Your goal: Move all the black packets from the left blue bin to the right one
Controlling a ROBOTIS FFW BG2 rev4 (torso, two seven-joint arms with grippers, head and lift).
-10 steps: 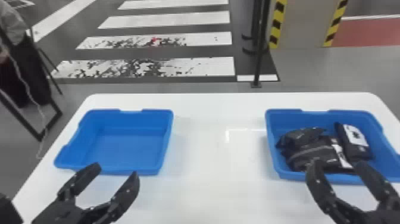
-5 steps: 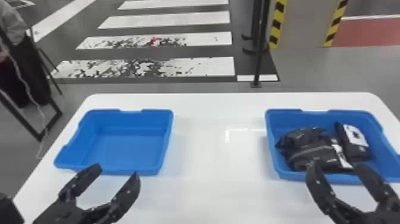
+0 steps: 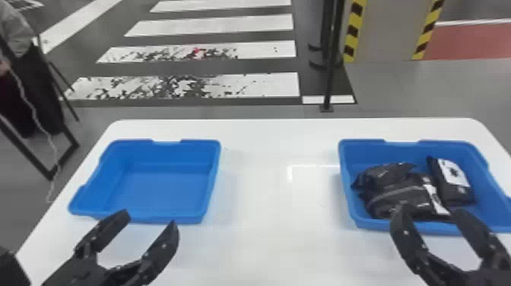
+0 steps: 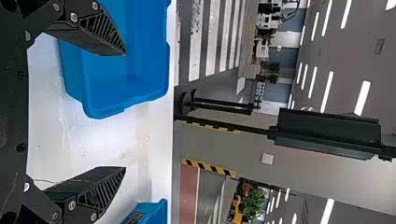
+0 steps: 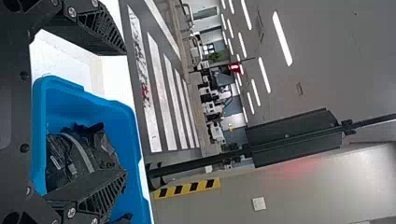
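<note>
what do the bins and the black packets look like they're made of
Left blue bin and right blue bin: probably molded plastic, smooth with a slight sheen, going by the rounded, one-piece rims. Black packets: likely thin plastic film, judging by the creases and small glints, though coated fabric is possible.

Blue bins [image 3: 213, 178], white table [image 3: 273, 243], black packets [image 3: 399, 197] with seemingly white labels [image 3: 453, 173].

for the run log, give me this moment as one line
left blue bin empty; black packets in right blue bin; left gripper open; right gripper open; transfer looks complete
</note>
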